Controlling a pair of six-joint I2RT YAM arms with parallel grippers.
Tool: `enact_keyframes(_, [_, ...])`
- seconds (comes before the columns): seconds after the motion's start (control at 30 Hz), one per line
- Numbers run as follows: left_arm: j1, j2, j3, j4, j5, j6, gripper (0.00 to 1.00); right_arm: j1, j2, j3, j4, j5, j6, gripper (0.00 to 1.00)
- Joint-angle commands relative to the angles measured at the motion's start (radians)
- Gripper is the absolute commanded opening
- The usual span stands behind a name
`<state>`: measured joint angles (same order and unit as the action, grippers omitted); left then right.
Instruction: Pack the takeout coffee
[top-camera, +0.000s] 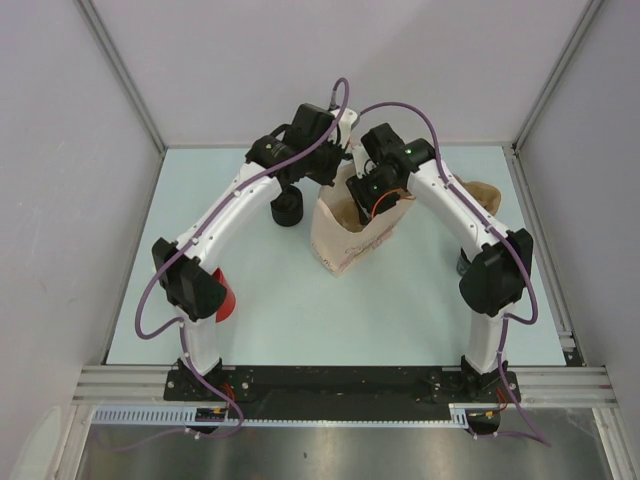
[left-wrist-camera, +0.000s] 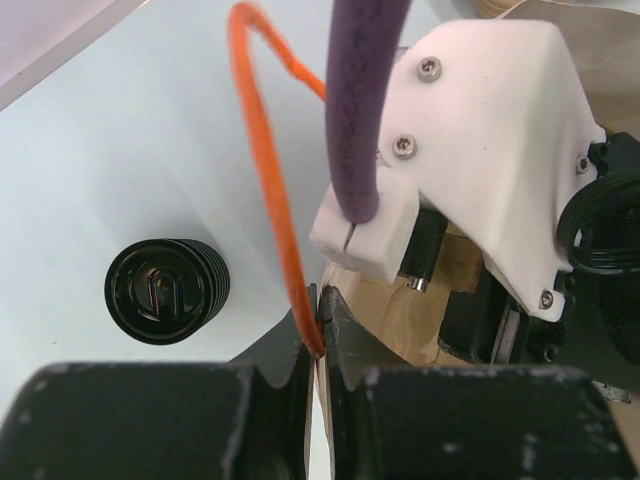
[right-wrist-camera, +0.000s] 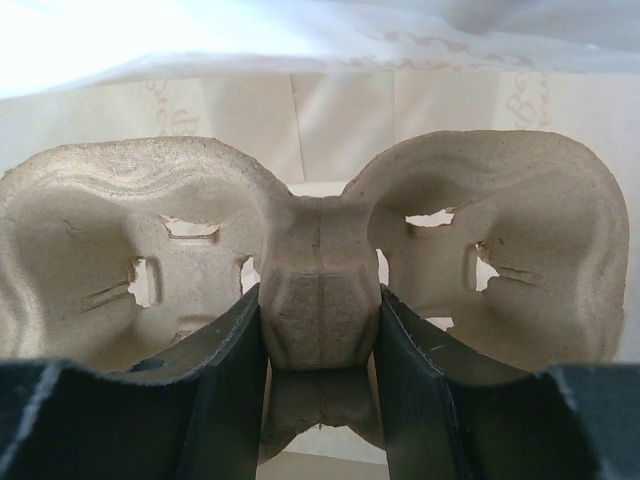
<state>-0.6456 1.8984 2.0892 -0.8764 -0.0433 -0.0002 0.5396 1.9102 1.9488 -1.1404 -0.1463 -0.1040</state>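
- Pale blue-green table (top-camera: 420, 310), seen from the top camera with white walls on three sides. A paper bag (top-camera: 335, 245) stands upright near the middle, mouth upward.
- Both arms arch in over the bag. The left gripper (top-camera: 333, 178) meets the bag's far left rim, and the right gripper (top-camera: 372, 200) reaches down into the mouth.
- A black cup (top-camera: 287, 208) stands on the table just left of the bag, outside it. It is nearer the left arm than the right.
- Left wrist view: the fingers are pressed together on the thin paper edge of the bag and hold the mouth open. The black cup sits apart to their left with its lid up, and the right arm's white wrist housing (left-wrist-camera: 490, 150) fills the space above the opening.
- Right wrist view: the fingers are clamped on the central ridge of a moulded pulp cup carrier (right-wrist-camera: 120, 230).
- One well of the carrier lies on each side of the fingers, so its long axis runs across the jaws. Both wells are empty.
- The bag's inner wall rises just behind the carrier, so the carrier is already inside the bag. I judge the way onward is straight down, but I cannot tell whether it touches the bottom.
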Motion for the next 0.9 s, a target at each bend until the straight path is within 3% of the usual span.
enact_keyframes(0.0, [-0.008, -0.021, 0.046, 0.027, -0.035, -0.003, 0.09, 0.010, 0.024, -0.019, -0.048, -0.001, -0.016, 0.27])
enact_keyframes(0.27, [-0.014, -0.016, 0.048, 0.027, -0.044, -0.003, 0.09, 0.011, 0.035, -0.014, -0.058, -0.006, -0.019, 0.27])
enact_keyframes(0.87, [-0.020, -0.018, 0.046, 0.028, -0.049, -0.003, 0.09, 0.014, 0.020, 0.032, -0.062, -0.019, -0.031, 0.54])
